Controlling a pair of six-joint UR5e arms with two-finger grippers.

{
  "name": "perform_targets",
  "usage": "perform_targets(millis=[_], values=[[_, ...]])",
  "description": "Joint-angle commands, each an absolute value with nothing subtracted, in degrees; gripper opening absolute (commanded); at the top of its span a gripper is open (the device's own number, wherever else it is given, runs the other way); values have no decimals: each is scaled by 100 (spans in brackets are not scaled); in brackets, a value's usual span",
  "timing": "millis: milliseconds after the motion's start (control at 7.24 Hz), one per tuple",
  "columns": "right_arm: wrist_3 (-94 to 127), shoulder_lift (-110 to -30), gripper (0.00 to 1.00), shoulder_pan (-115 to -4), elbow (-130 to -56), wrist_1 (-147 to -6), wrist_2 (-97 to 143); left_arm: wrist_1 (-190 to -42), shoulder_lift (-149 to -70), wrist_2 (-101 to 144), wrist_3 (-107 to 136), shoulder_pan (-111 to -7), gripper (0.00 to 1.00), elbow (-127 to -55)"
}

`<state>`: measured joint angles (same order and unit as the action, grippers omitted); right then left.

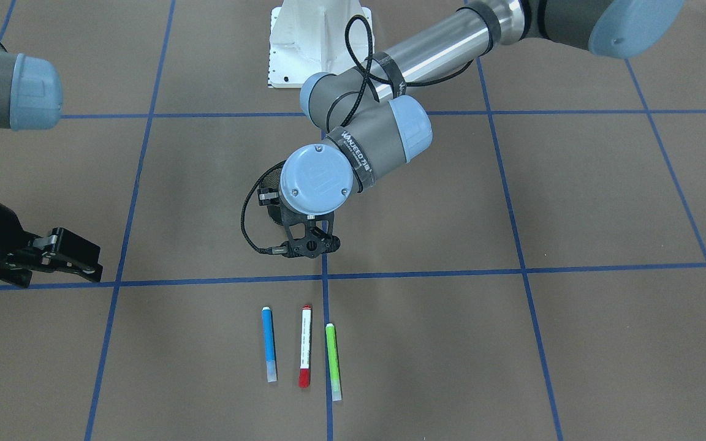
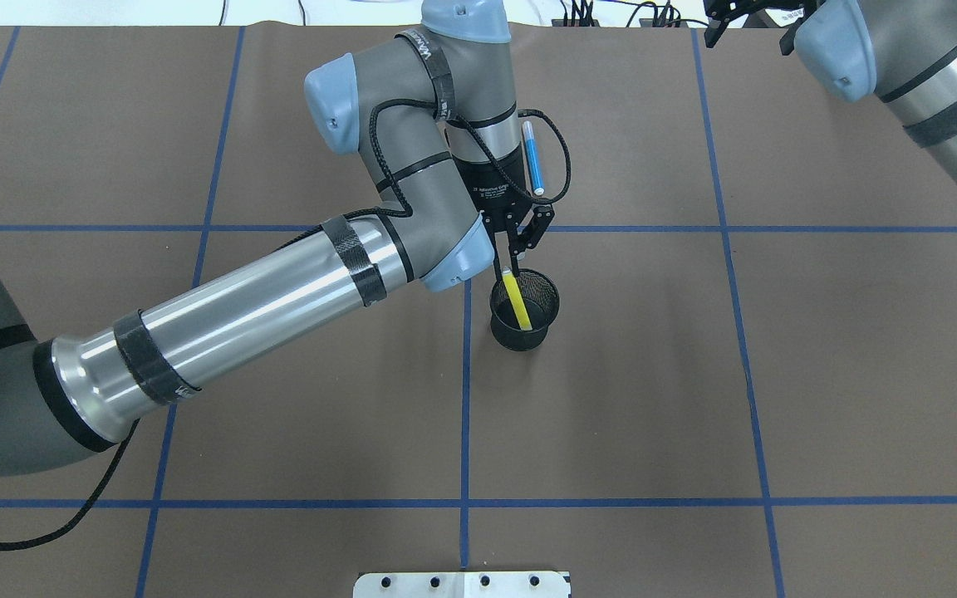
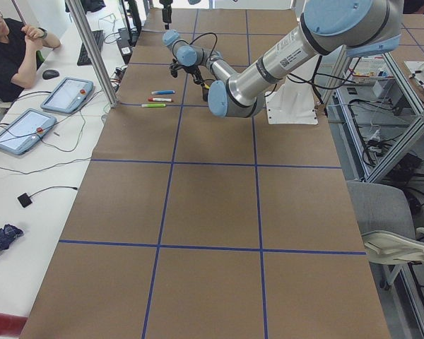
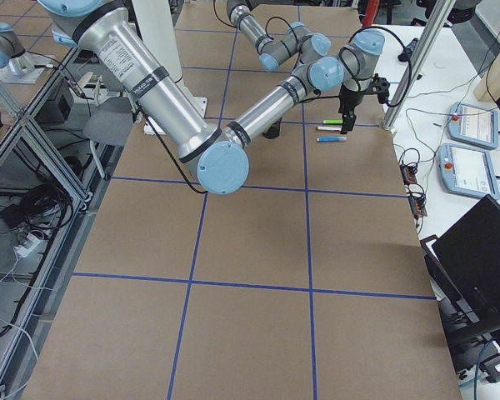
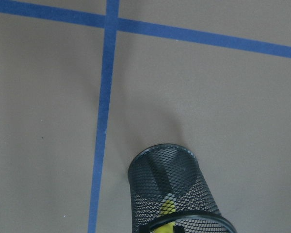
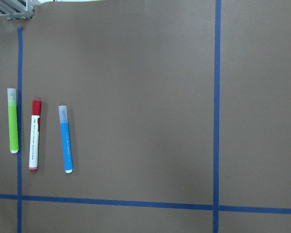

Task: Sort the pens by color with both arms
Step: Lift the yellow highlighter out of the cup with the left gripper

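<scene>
Yellow pen (image 2: 517,301): stands tilted in black mesh cup (image 2: 528,336), held by left gripper (image 2: 512,259).
Blue pen (image 1: 269,343), red-capped white pen (image 1: 305,346), lime green pen (image 1: 333,361): flat, parallel, apart, caps pointing away from the robot.
Right gripper (image 1: 92,264): aside; open, empty.
Surface: brown table (image 1: 573,196), blue tape grid (image 1: 512,269).
Alongside: seated person (image 3: 10,49), tablets (image 3: 67,94).

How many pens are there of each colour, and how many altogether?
Blue pen: 1
White pen with red cap: 1
Lime green pen: 1
Yellow pen, inside the black mesh cup: 1
Total: 4 pens
</scene>
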<state>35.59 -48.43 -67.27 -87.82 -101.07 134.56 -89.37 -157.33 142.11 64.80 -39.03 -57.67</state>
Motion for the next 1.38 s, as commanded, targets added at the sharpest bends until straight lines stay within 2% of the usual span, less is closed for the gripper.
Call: perform_targets(millis=[0,276,967,1244], values=[[3560,-4843,100,-6732,-8789,-10107,13456,-8825,-15724,14212,6486,-3920,9,-6045],[3560,-4834,100,-6741,-8789,-10107,13456,-8447,-15680,14212,6469,-3946,0,-6676],[3560,-4825,100,-6759,-8798,-10072,13447,-8200,-15549,14133,6443,-4726,0,-7732],[3568,-4808,100,-6750,-8789,-10046,13421,-8445,-15373,13006,6399,-4913,0,-8146]])
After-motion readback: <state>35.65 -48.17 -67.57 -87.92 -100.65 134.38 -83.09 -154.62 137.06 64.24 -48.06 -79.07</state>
